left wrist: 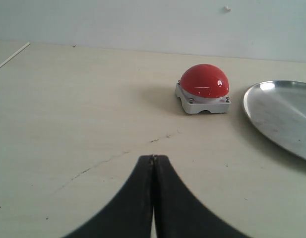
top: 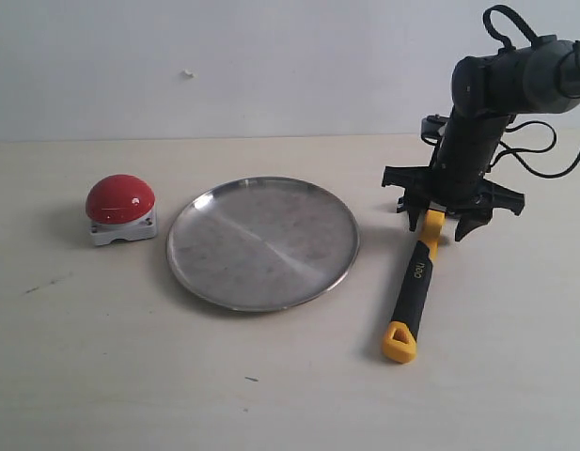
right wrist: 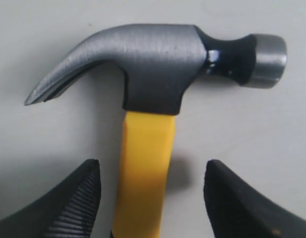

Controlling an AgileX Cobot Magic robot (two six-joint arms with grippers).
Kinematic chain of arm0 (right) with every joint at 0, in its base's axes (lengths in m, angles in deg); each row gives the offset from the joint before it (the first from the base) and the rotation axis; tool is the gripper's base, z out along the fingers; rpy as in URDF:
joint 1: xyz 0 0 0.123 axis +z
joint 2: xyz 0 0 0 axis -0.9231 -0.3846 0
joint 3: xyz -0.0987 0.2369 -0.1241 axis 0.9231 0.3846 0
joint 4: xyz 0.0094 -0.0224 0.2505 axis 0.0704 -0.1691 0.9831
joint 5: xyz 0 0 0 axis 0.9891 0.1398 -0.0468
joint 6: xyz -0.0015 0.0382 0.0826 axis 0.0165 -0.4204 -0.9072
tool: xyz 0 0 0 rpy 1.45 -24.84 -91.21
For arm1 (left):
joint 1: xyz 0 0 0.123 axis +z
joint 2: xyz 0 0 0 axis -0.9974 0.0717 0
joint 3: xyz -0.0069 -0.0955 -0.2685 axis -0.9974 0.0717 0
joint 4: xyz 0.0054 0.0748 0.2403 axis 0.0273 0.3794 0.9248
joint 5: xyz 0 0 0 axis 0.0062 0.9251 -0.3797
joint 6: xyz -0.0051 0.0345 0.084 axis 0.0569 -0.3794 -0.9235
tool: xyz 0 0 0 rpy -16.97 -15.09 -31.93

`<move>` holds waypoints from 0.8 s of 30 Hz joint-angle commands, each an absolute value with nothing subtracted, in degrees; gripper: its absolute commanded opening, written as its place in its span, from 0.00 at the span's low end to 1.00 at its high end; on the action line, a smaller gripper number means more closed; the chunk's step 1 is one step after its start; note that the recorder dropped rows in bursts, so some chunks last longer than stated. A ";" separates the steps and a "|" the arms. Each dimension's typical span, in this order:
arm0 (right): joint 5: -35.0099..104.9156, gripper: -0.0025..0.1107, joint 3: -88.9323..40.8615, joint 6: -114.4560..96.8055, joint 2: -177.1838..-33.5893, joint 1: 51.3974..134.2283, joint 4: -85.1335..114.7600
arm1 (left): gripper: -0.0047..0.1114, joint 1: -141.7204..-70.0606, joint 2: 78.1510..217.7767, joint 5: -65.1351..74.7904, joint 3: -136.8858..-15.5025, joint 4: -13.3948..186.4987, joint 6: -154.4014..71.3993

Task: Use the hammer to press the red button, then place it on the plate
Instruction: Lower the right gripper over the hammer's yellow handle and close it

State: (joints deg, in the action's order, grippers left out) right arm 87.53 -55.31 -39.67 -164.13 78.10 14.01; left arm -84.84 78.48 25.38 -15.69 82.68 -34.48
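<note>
1. The pale counter carries everything, with a plain wall behind it.
2. The round silver metal plate lies flat near the middle of the counter, with nothing on it.
3. The right pincer hangs at about 3 o'clock from the plate, pointing down over the head end of the hammer. It is released. In the right wrist view its two black fingers stand spread on either side of the yellow neck just below the head, with a gap on each side.
4. The claw hammer lies flat on the counter at about 4 o'clock from the plate, apart from its rim. Its head points toward 12 o'clock and its yellow looped end toward 6 to 7 o'clock.
5. The red button sits on its white base at 9 o'clock from the plate, just beside it and not touching.
6. The left pincer shows only in the left wrist view. It is clenched, tips pressed together on nothing.
</note>
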 commanded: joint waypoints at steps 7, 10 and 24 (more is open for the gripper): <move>88.07 0.55 -55.54 -39.61 -164.48 78.03 13.40 | 0.04 -84.90 78.15 25.06 -15.50 82.73 -34.48; 88.06 0.55 -55.54 -39.61 -164.48 78.03 13.40 | 0.04 -84.90 78.15 25.06 -15.50 82.73 -34.48; 89.20 0.41 -55.54 -41.28 -164.48 78.03 13.40 | 0.04 -84.90 78.15 25.06 -15.50 82.73 -34.48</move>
